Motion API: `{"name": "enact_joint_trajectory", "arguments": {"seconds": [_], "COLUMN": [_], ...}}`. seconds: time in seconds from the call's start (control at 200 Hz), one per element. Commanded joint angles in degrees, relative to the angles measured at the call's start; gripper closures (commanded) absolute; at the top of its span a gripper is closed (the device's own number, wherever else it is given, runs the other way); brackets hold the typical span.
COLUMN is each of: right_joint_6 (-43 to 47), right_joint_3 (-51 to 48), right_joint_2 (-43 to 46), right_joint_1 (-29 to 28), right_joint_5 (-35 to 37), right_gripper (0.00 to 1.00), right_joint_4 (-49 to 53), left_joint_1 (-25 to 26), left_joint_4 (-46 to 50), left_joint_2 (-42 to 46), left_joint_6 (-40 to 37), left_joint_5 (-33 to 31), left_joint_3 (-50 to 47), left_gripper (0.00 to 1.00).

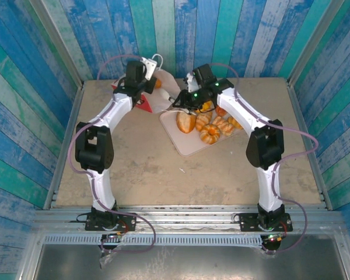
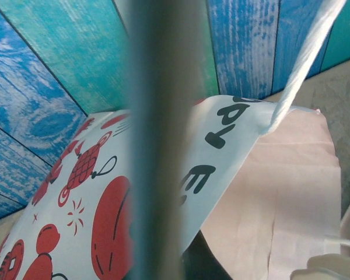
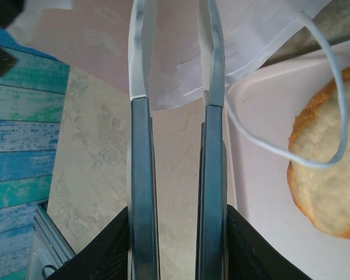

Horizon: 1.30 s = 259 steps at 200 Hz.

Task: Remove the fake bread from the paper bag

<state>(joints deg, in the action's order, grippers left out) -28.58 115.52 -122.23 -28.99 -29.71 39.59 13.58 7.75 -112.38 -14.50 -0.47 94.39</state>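
We logged left jaws clenched on the paper bag (image 2: 93, 204) rim. Right jaws, narrowly parted, had tips hidden by its paper; grip undetermined.

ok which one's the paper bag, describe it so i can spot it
Start at the pale tray mid-table and look just past its far-left corner. The paper bag lies there: white with red fruit prints and white cord handles, unlike the glossy orange bread beside it.
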Motion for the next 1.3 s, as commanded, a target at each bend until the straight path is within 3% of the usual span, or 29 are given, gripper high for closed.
{"name": "enact_joint_trajectory", "arguments": {"seconds": [0.0,0.306,0.721,0.937,1.177,1.292], "right_joint_6": [-1.66,-3.91,-1.22,-1.5,1.29,0.45], "right_joint_3": [4.36,9.04,14.53,15.11,16.13,17.68], "right_joint_2": [-1.2,-3.61,-4.54,-5.59,-6.35,-7.81], "right_joint_1": [0.28,-0.62,-4.76,-4.76,-4.54,-3.55], "right_joint_5": [-3.21,-0.87,7.97,9.5,17.72,18.16], "right_gripper": [0.61,0.6,0.6,0.6,0.57,0.54], "right_joint_4": [-0.77,2.26,10.39,10.98,11.57,13.31], "left_joint_1": [-1.16,-1.58,-1.63,-1.63,-1.62,-1.63], "left_joint_4": [-2.65,-6.71,-11.87,-10.13,-7.63,-5.94], "left_joint_2": [7.04,9.53,10.97,10.27,9.7,8.98], "left_joint_6": [0.39,-3.91,-2.78,-2.3,-1.28,-0.84], "left_joint_5": [4.4,9.72,14.09,14.35,14.43,14.61], "left_joint_3": [-0.54,-4.38,-8.18,-7.35,-5.9,-4.25], "left_gripper": [1.0,1.0,1.0,1.0,1.0,1.0]}}
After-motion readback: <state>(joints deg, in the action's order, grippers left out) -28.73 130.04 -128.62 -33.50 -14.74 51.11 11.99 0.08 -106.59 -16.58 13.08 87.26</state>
